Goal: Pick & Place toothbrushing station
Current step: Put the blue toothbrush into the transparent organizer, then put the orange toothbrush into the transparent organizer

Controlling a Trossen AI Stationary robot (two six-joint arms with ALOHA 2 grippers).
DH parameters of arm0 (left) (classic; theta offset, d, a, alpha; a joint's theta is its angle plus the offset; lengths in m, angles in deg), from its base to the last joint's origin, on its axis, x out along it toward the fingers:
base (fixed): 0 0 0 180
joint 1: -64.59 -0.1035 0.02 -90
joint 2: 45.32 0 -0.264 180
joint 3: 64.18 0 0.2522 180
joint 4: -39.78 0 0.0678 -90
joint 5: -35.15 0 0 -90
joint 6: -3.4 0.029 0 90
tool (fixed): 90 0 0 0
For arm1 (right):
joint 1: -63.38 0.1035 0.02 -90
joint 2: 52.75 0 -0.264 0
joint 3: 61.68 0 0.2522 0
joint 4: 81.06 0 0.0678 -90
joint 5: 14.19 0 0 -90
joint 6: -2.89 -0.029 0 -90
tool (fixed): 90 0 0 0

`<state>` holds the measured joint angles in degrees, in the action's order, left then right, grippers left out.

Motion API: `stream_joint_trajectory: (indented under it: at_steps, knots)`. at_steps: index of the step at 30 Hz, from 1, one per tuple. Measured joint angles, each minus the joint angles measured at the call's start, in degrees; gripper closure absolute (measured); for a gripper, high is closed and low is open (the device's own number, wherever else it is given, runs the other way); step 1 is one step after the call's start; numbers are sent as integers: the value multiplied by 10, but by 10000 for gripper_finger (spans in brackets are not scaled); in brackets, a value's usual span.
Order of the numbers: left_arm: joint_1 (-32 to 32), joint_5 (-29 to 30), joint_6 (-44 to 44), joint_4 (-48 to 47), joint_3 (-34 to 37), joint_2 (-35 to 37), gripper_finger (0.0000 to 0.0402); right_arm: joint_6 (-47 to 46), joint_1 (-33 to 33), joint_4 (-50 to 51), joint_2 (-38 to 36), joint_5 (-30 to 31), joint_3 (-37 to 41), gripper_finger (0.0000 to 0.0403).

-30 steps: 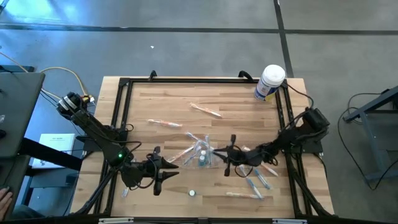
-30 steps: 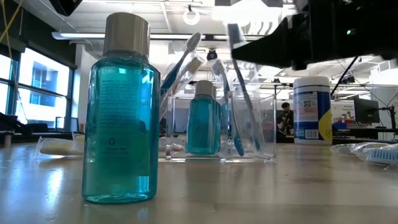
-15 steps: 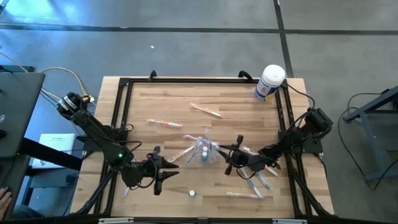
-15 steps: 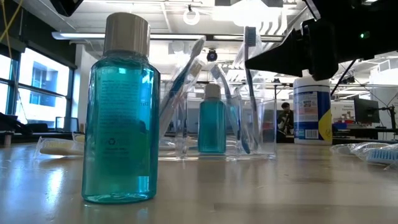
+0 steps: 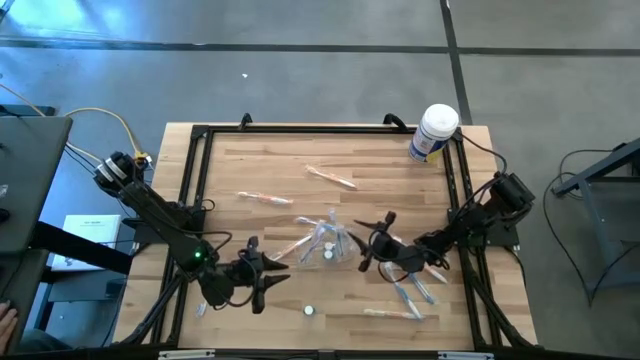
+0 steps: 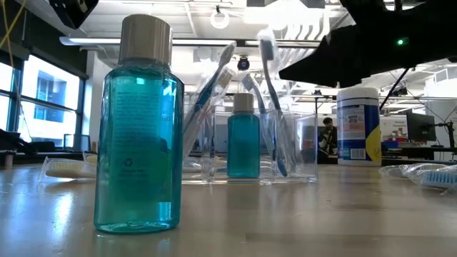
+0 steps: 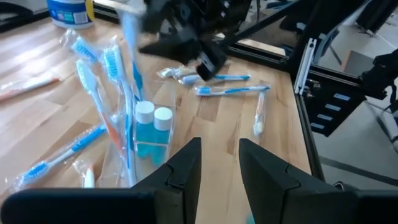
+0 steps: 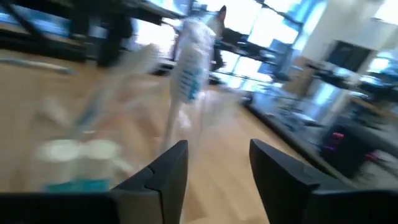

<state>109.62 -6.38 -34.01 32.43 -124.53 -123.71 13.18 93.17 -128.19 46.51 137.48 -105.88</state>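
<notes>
The toothbrushing station (image 5: pixel 325 245) is a see-through holder standing mid-table. It holds two small teal bottles (image 7: pixel 153 127) and several wrapped toothbrushes that lean on its rim. One wrapped toothbrush (image 6: pixel 270 93) stands up out of it. My right gripper (image 5: pixel 372 243) is just right of the station, open, fingers level. In the right wrist view (image 8: pixel 214 171) that brush (image 8: pixel 188 71) stands beyond the fingertips, apart from them. My left gripper (image 5: pixel 272 272) waits to the near left of the station, open, with nothing between its fingers (image 7: pixel 217 168).
A teal bottle (image 6: pixel 139 128) stands near the front edge (image 5: pixel 310 311). A white tub (image 5: pixel 432 133) sits at the far right corner. Loose wrapped toothbrushes lie at the far middle (image 5: pixel 330 177), the left (image 5: pixel 265 198) and the near right (image 5: pixel 415 290). A black frame (image 5: pixel 200 180) borders the table.
My right gripper has opened and let go of the wrapped toothbrush, and its wrist has swung round beside the station. The brush stays upright in the holder and has settled leaning slightly. My left gripper has stayed where it was.
</notes>
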Motion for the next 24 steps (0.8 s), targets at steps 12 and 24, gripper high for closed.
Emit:
stream_joint_trajectory:
  at_steps: [12, 24]
  knots:
    - [0, -4, -18, 1, 0, 0, 296, 247, 43, -165, 0, 226, 0, 240]
    - [8, -28, -198, -172, 0, -2, 296, 275, 58, -195, -3, 233, 0, 240]
